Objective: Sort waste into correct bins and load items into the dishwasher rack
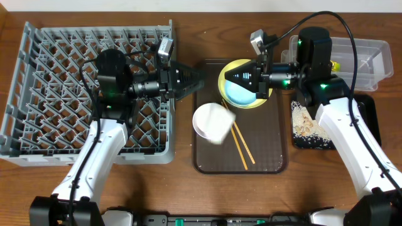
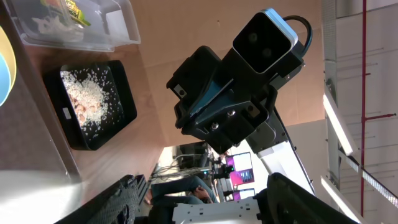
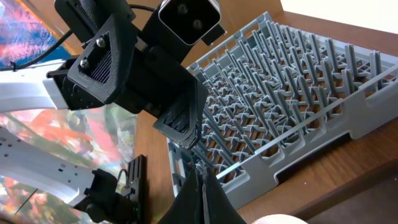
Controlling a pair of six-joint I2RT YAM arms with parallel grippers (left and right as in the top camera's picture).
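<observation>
On brown tray, white bowl – chopsticks beside, left claw spread, right claw pressed together

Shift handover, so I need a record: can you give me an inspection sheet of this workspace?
Surface: brown wooden table, brown serving tray in the middle.
Job's things: grey-blue pegged dishwasher rack, no dishes seen in it; light blue bowl on round yellow plate, white bowl and wooden chopsticks, all on the serving tray; rice-like scraps in shallow black tray; yellow-green snack wrapper and white tissue in clear plastic tub.
Clutter: nothing seen.
Grippers: left gripper open, empty, between rack and serving tray; right gripper shut, over the yellow plate.
Cables: black cables arch over the right arm.
Surroundings: monitors beyond the table.
</observation>
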